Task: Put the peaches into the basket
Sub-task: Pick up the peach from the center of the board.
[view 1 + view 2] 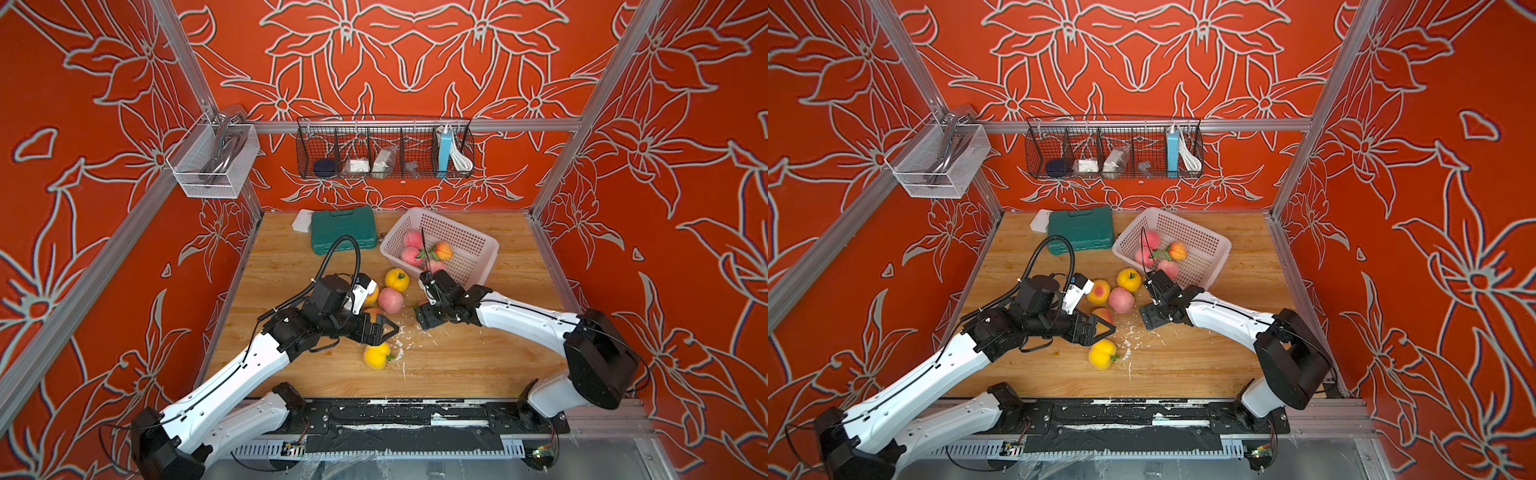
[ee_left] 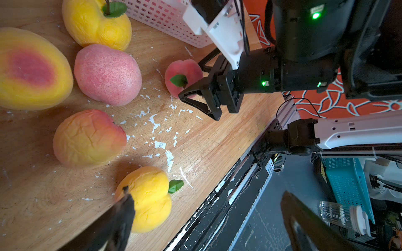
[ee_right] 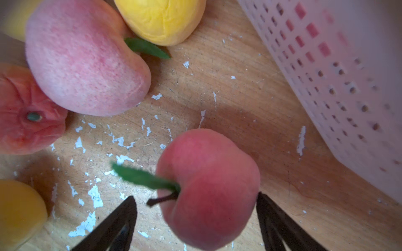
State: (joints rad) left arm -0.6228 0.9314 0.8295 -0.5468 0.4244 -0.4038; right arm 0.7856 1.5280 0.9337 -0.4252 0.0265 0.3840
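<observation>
The pale pink basket (image 1: pixel 465 237) stands at the back right and holds several peaches (image 1: pixel 411 255). Loose peaches lie on the table in front of it: a yellow one (image 1: pixel 397 279), a pink one (image 1: pixel 390 300), a blushed one (image 1: pixel 1098 291) and a wrinkled orange one (image 2: pixel 87 137). My right gripper (image 3: pixel 195 217) is open, and its jaws straddle a small red-pink peach (image 3: pixel 208 187) with a gap on the leaf side. My left gripper (image 2: pixel 208 208) is open wide, held above the table near another yellow peach (image 1: pixel 377 356).
A green case (image 1: pixel 343 228) and a white box (image 1: pixel 302 220) lie at the back left. A black wire rack (image 1: pixel 384 149) and a white mesh bin (image 1: pixel 214 160) hang on the walls. White flakes (image 1: pixel 401 340) litter the wood. The basket wall (image 3: pixel 337 76) is close beside my right gripper.
</observation>
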